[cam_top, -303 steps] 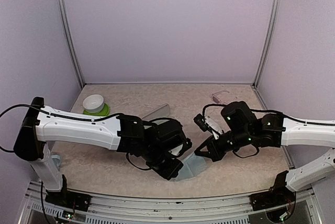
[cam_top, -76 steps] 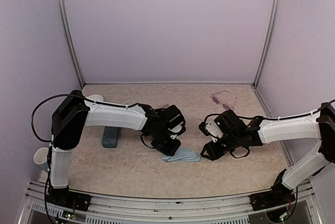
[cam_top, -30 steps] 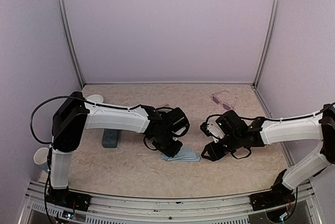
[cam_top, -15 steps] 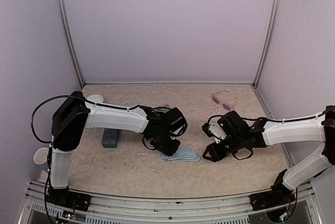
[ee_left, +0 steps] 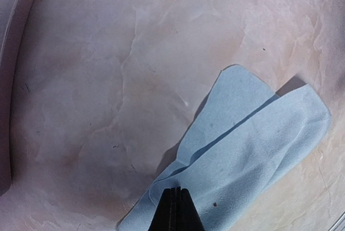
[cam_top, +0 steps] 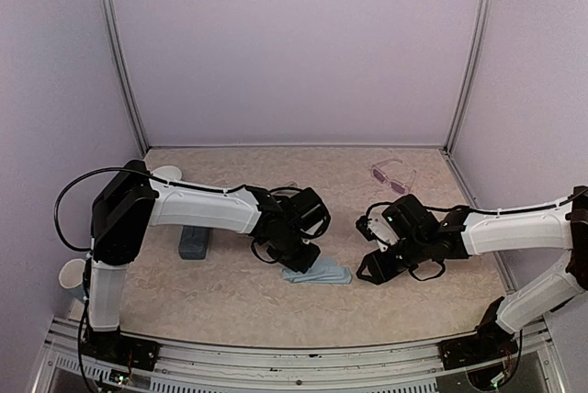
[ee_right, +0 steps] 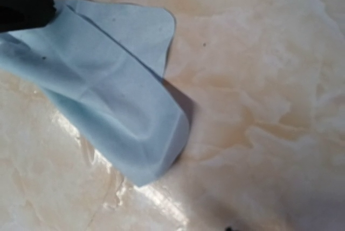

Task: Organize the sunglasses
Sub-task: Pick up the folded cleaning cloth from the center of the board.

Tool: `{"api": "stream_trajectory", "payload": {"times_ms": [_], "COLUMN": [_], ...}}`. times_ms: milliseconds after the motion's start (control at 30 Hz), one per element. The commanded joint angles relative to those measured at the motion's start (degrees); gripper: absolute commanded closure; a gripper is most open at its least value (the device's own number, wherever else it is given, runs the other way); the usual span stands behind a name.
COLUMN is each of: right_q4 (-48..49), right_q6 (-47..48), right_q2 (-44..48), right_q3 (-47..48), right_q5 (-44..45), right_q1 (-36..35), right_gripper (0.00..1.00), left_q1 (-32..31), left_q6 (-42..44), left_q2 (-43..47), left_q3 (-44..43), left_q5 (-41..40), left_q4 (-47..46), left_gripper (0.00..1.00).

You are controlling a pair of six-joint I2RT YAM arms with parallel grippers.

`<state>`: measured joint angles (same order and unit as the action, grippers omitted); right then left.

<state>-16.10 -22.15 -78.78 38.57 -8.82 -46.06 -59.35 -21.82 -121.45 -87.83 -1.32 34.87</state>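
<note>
The pale clear-framed sunglasses (cam_top: 393, 175) with purplish-pink lenses lie at the back right of the table, far from both grippers. A thin faint frame (cam_top: 288, 187) shows just behind my left arm, mostly hidden. It may be the pink-red pair. My left gripper (cam_top: 307, 256) is shut, its tips (ee_left: 175, 192) pinching the near-left part of a folded light-blue cloth (ee_left: 253, 139), which lies on the table (cam_top: 318, 273). My right gripper (cam_top: 367, 267) hovers low just right of the cloth (ee_right: 116, 101) and looks open and empty. Its fingers are out of the right wrist view.
A blue-grey oblong case (cam_top: 193, 241) lies at the left under my left arm. A white bowl (cam_top: 168, 173) stands at the back left. A white cup (cam_top: 71, 275) sits by the left arm's base. Walls close the table on three sides.
My left gripper came down and stays at the cloth's left edge. My right gripper drifted slightly right. The cloth moved back and a little left.
</note>
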Motion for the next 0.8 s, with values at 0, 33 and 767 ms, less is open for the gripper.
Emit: {"api": "stream_trajectory", "payload": {"times_ms": [0,33,767], "right_q4": [-0.3,-0.1,2.1], "right_q6": [-0.9,-1.0,-6.6], "right_q2": [1.3,1.3,-2.5], "right_q3": [-0.6,-0.6,2.6], "right_q5": [0.5,0.5,3.3], "right_q1": [-0.4,-0.4,-1.6], "right_gripper": [0.59,0.59,0.57], "left_q1": [-0.7,-0.7,3.4], "left_q6": [0.5,0.5,-3.6], "left_q2": [2.1,2.4,11.4], "left_q3": [0.3,0.4,11.8], "left_q5": [0.0,-0.1,1.0], "left_q4": [-1.7,-1.7,-2.9], "left_gripper": [1.0,1.0,0.73]}}
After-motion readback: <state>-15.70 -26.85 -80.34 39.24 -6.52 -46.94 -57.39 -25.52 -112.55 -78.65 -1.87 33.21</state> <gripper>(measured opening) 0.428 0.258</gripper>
